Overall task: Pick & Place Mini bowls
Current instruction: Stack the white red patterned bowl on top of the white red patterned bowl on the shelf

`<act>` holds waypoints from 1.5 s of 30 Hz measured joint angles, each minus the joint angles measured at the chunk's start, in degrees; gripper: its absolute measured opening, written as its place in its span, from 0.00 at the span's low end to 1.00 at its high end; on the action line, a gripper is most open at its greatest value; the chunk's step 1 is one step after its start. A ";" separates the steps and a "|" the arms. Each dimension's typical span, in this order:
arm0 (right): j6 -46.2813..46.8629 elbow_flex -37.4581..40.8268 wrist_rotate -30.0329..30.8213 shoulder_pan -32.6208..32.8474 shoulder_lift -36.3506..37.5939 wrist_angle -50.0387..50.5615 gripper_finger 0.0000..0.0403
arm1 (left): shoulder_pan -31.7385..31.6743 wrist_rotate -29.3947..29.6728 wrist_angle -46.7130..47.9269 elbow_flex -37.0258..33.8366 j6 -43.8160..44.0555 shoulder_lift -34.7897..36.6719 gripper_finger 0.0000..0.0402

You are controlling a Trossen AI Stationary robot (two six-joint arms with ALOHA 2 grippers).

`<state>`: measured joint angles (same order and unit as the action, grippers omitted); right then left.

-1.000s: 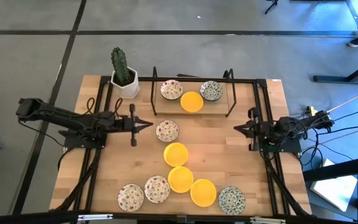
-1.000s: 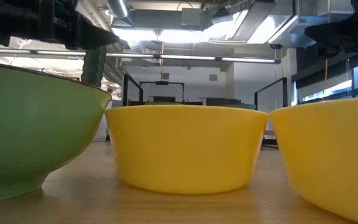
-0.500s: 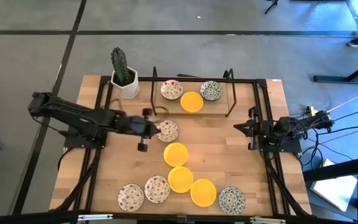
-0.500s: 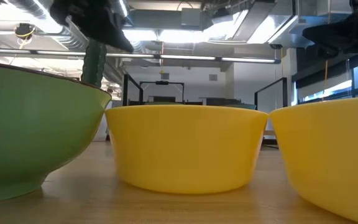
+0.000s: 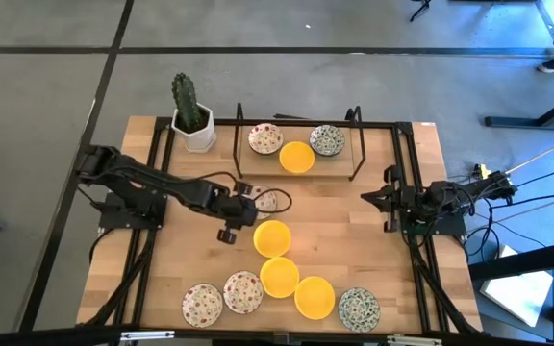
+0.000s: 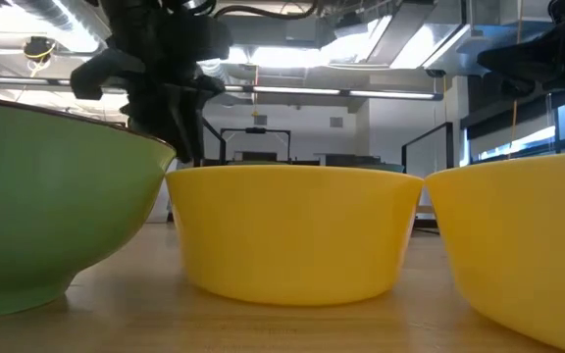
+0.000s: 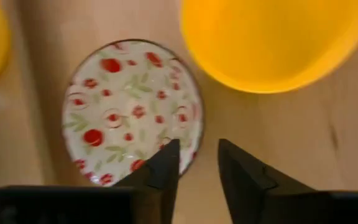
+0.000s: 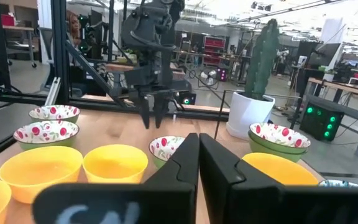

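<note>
A red-flowered mini bowl point(image 7: 132, 112) sits on the table's middle, just beyond the yellow mini bowl point(image 5: 272, 237). My left gripper point(image 7: 197, 165) hangs open over its rim, pointing down: one finger point(image 7: 166, 168) stands over the bowl's inside, the other point(image 7: 241, 177) outside it. The right wrist view shows the left gripper point(image 8: 154, 118) a little above that bowl point(image 8: 166, 148), clear of it. Three mini bowls point(image 5: 296, 157) stand on the far rack. My right gripper point(image 5: 365, 199) waits shut at the table's right side.
Several more mini bowls, yellow point(image 5: 279, 276), red-flowered point(image 5: 202, 304) and blue-green point(image 5: 358, 307), stand along the near edge. A cactus in a white pot point(image 5: 192, 120) stands at the far left. The black wire rack point(image 5: 354, 144) frames the far middle.
My left arm has reached toward the table's right and slightly nearer, from beside the red-flowered bowl to over it. Its gripper has tipped from level to pointing down. The bowl has stayed in place.
</note>
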<state>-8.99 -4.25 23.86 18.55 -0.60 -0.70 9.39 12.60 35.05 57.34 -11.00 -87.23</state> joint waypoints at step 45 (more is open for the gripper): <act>2.40 0.00 0.04 0.00 -0.02 2.35 0.04 | -3.85 7.32 -1.05 -0.11 -8.24 -11.29 0.58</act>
<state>-6.59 -4.25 23.90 18.55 -0.62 1.65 5.54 19.92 34.00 57.23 -19.25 -98.52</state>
